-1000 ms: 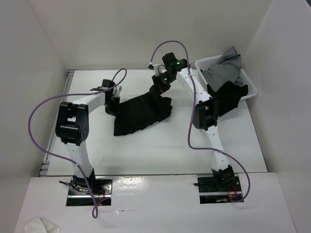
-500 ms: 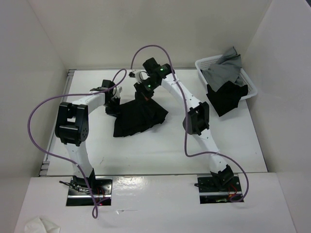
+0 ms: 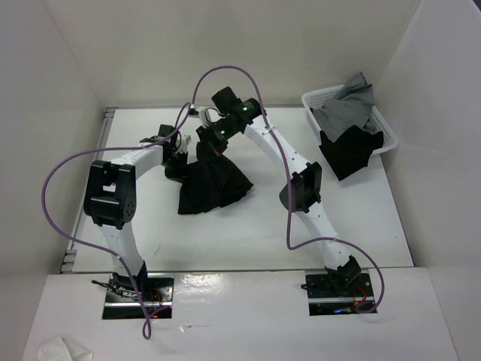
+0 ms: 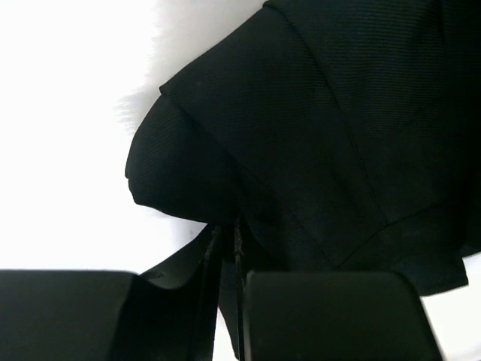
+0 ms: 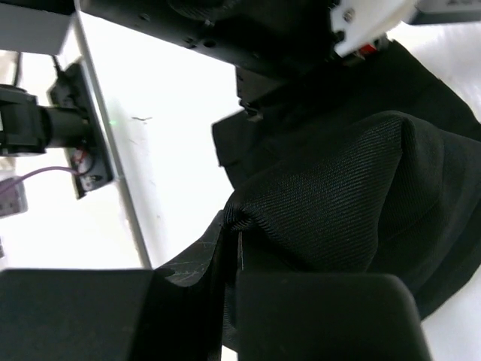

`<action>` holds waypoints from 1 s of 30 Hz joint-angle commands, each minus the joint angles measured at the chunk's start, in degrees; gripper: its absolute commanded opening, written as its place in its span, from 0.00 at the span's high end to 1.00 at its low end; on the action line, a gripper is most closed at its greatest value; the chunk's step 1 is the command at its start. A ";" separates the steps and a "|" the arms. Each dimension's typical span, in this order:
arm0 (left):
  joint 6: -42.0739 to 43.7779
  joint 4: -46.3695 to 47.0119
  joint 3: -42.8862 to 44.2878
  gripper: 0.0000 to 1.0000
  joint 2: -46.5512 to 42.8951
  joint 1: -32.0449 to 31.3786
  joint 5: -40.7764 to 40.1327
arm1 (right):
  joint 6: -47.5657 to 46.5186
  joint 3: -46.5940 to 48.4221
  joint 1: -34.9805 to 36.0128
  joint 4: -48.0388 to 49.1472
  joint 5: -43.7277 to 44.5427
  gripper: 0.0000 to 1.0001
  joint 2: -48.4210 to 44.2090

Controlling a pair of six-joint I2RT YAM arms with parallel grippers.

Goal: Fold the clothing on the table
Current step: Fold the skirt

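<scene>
White mesh basket (image 3: 310, 98) holds grey cloth (image 3: 347, 109); a plain black garment (image 3: 347, 154) spills over its rim. Left gripper (image 3: 175, 156) and right gripper (image 3: 207, 143), close together, each pinch the black pleated skirt (image 3: 214, 186) at its far edge.

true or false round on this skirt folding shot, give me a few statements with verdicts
1. The right gripper pinches the skirt. True.
2. The left gripper hangs open, clear of the skirt. False: it is shut on a fold of it.
3. A basket holding a grey cloth sits at the far right corner of the table. True.
4. The skirt lies in the basket. False: it is bunched on the table between the two grippers.
</scene>
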 commanded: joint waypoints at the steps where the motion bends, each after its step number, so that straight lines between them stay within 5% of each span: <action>1: 0.15 0.25 -1.08 0.85 -2.53 -0.54 2.17 | 1.30 4.26 1.09 3.00 -4.69 1.00 -0.84; 5: 0.15 0.25 -1.61 0.85 -3.05 -0.54 2.78 | 1.30 5.93 1.62 3.00 -6.00 0.96 2.06; 8: 0.67 0.25 -1.61 0.85 -3.05 -0.54 3.31 | 1.30 7.34 1.62 3.00 -6.00 0.64 4.44; 9: 0.68 0.25 -1.61 0.85 -3.58 -0.54 3.31 | 1.30 8.13 1.62 3.00 -5.40 0.44 5.49; 12: 0.68 0.25 -1.61 0.85 -3.58 -0.54 3.93 | 0.77 9.36 1.62 2.39 -4.25 0.20 6.90; 22: 2.34 -1.59 -0.92 0.76 -5.25 0.69 5.24 | 0.24 10.42 1.62 1.34 -1.44 0.10 8.92; 30: 4.81 -7.12 7.86 0.57 -10.25 11.23 5.24 | -0.29 7.79 1.62 1.33 -0.38 0.09 2.61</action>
